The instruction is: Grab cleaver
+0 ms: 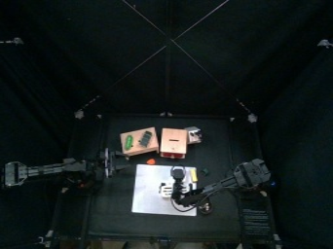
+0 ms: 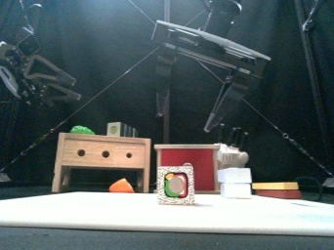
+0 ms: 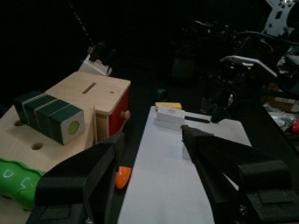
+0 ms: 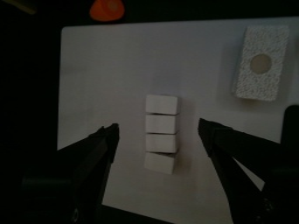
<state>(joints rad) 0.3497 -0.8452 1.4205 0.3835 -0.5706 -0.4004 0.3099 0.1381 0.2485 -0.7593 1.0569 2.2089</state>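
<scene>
A pale upright knife block with dark handles sticking out stands at the back of the table right of the orange-brown box [image 1: 174,142]. My right gripper [image 1: 182,197] is open and empty, hanging over the white mat [image 1: 154,199], well in front of the knife block. In the right wrist view its gripper [image 4: 163,175] hangs over a white segmented block [image 4: 160,133]. My left gripper [image 1: 113,167] is open and empty at the mat's left edge. In the left wrist view it [image 3: 158,179] points along the mat past a wooden box [image 3: 82,96].
A wooden box [image 1: 136,143] with green pieces stands left of the orange-brown box. On the mat lie a white textured slab with a hole [image 4: 261,63] and a small framed card [image 2: 177,184]. An orange piece [image 4: 107,9] lies off the mat's edge.
</scene>
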